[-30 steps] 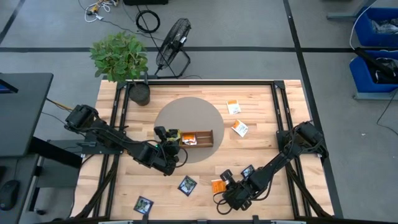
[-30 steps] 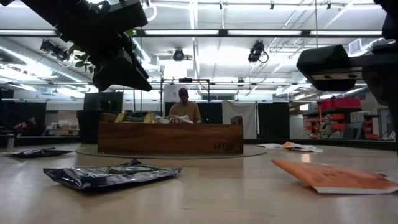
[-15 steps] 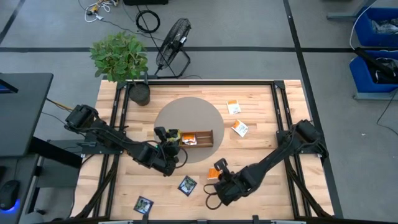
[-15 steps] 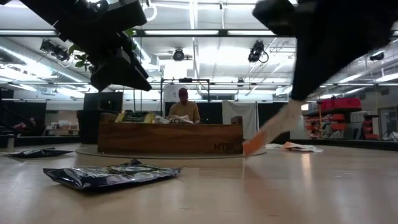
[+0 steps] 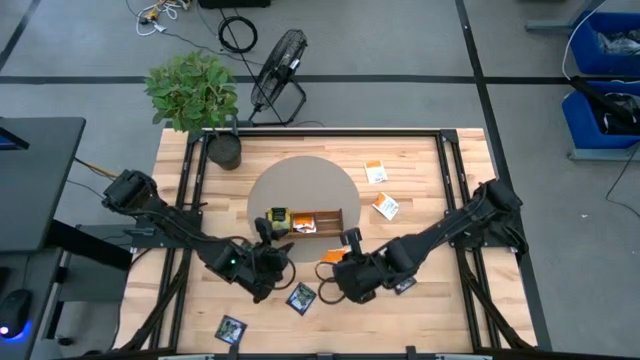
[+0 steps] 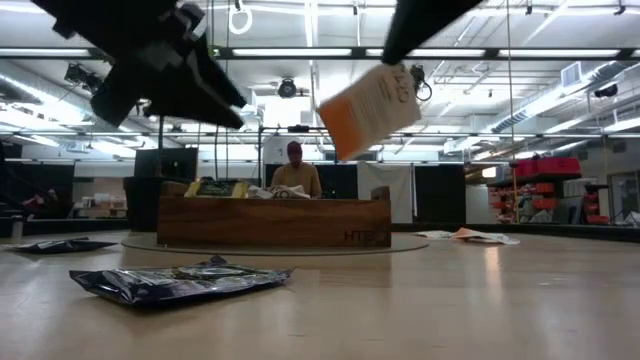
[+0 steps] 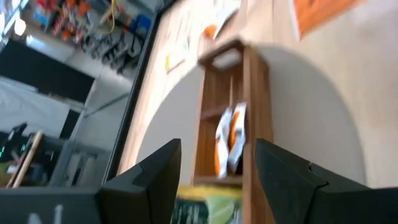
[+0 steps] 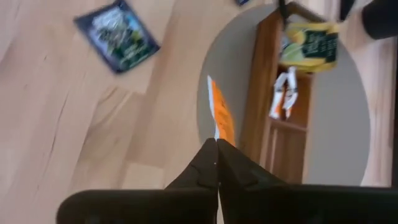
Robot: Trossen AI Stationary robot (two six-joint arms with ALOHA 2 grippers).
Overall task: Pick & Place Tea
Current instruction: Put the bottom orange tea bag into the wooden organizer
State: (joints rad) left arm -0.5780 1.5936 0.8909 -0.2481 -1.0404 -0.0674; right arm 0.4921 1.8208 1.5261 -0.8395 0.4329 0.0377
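R gripper [image 8: 216, 149]: you see it pinching orange-and-white paper tea sachet [image 8: 220, 117], above worktop's middle.
L gripper [image 7: 217, 163]: fingers spread, over long brown wooden tray [image 7: 219, 99].

Robotics lab, open-plan test bay.

Wooden counter [image 5: 200, 300] framed in black rails stands on a grey floor marked with dark tape lines; loose cables [image 5: 238, 33], a floor fan [image 5: 279, 62], a potted plant [image 5: 192, 92] and blue bins [image 5: 605, 50] lie around it. The low view shows ceiling strip lights [image 6: 290, 52], overhead cameras [image 6: 415, 82], dark partitions, red racks [image 6: 545, 166], and a person [image 6: 295, 172] seated behind.
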